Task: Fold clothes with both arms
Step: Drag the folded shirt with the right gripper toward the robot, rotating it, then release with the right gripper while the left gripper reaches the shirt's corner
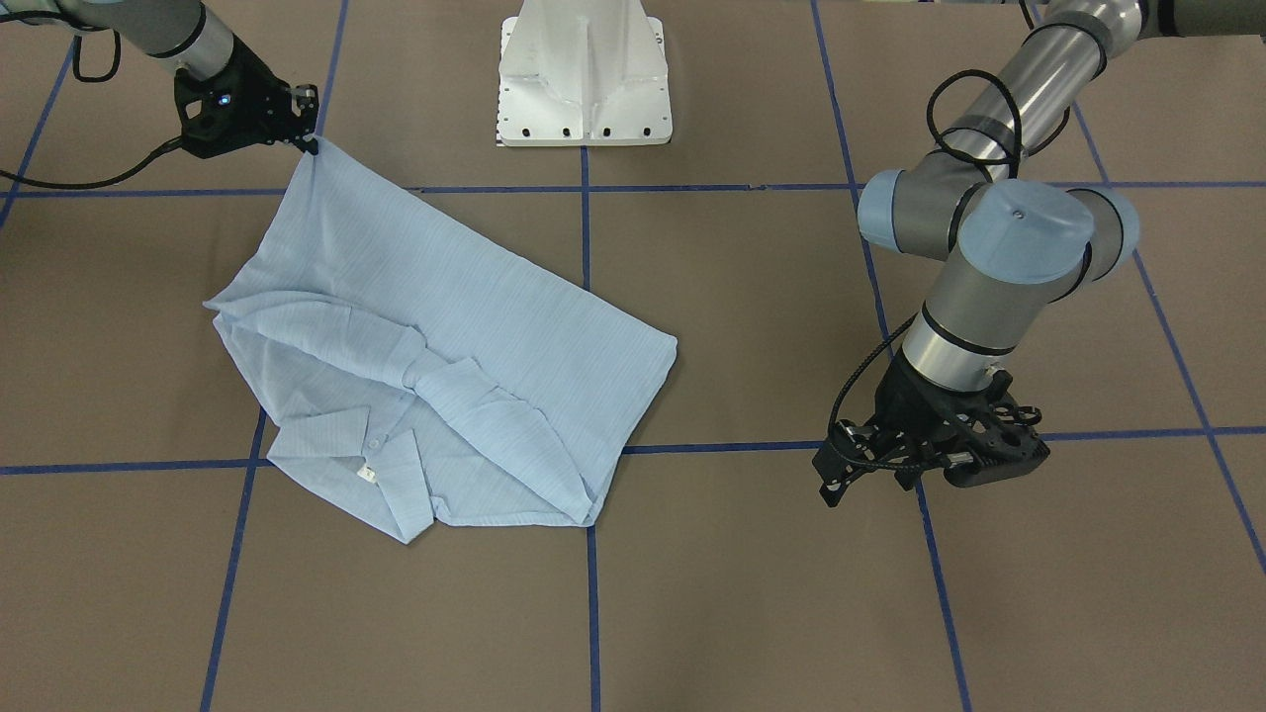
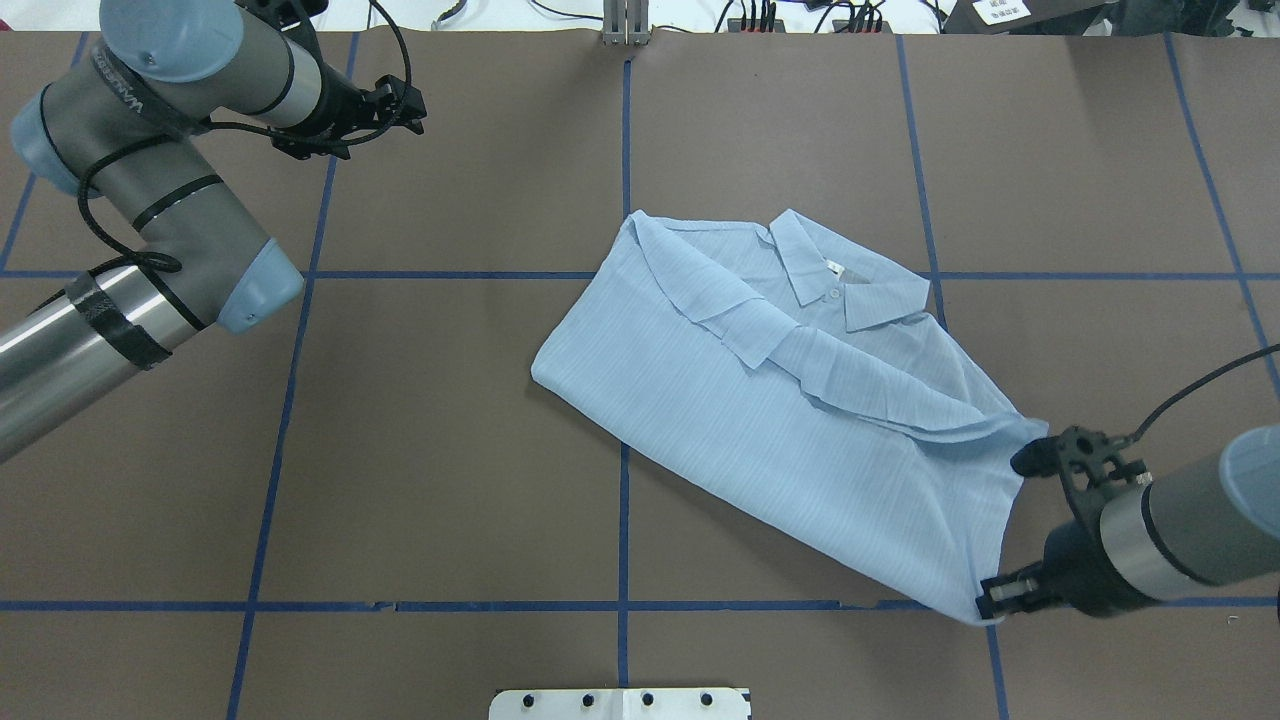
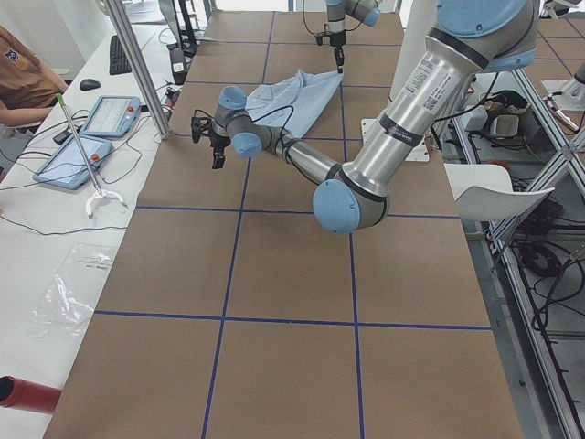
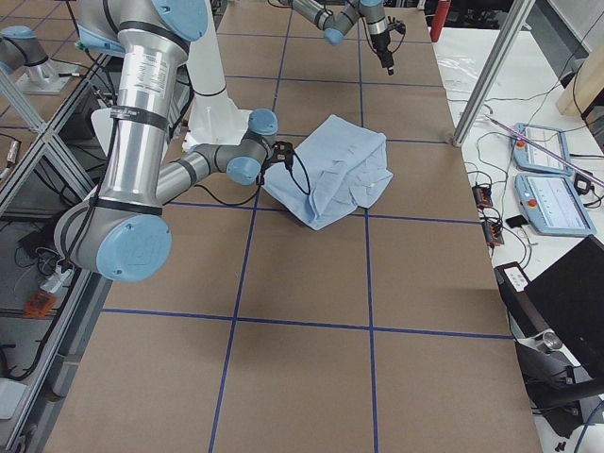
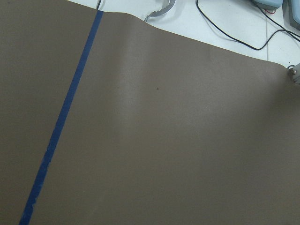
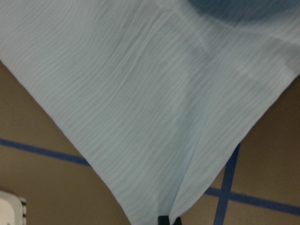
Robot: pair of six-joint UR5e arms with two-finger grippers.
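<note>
- One pale-blue shirt (image 2: 760, 420) lies front up on the robot's right half of the table (image 2: 450, 450), partly folded and slanting across a crossing of blue tape lines (image 2: 623, 520).
- Its collar (image 2: 800, 255) points to the table's far side, away from the robot. A small white label (image 2: 833, 266) shows inside the neck, with a white button (image 2: 833, 293) just below it.
- A long flap of cloth lies folded across the front, running from side to side below the collar.
- At the hem corner nearest the robot, the right gripper (image 2: 988, 603) has its jaws clamped on the cloth. The fabric rises from the table to the fingertips.
- From the right wrist camera, the shirt fans out from a black fingertip (image 6: 163, 219) at the bottom edge.
- Across the table, the left gripper (image 2: 408, 108) hangs over bare brown surface toward the far edge. It is well apart from the shirt, jaws apart and holding nothing.
- Between the two arms, a white pedestal base (image 1: 584, 79) stands at the robot's edge of the table.
- Beyond the table's far side, two tablets (image 3: 110, 114) lie on a white bench.
</note>
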